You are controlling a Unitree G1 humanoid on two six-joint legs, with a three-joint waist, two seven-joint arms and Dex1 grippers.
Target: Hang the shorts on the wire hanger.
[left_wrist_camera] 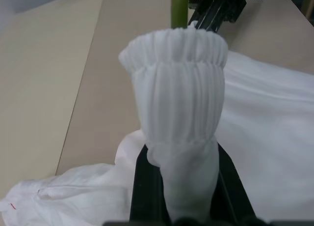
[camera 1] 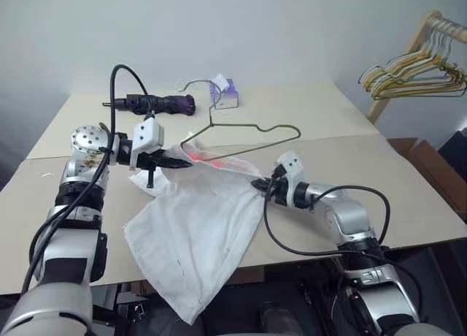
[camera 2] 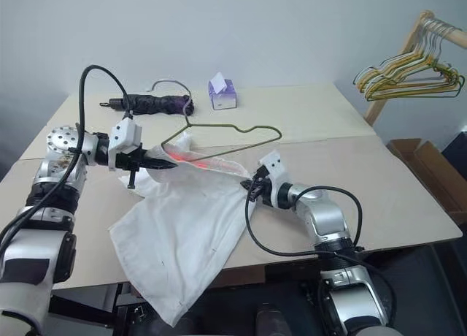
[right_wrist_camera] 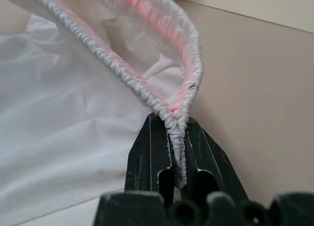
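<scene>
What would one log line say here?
left tool: shut on shorts | right tool: shut on shorts | wire hanger: above table

Even, soft indoor light, moderately bright, no hard shadows on the pale beige tabletop (camera 1: 350, 168). Head views are slightly soft with a cool cast, corners a bit dim. The large white fabric shorts (camera 1: 197, 234) read near blown-out, folds faint. In the left wrist view the near gathered waistband is sharp and the background is blurred. A pinkish-red glow tints the waistband in the right wrist view.
</scene>
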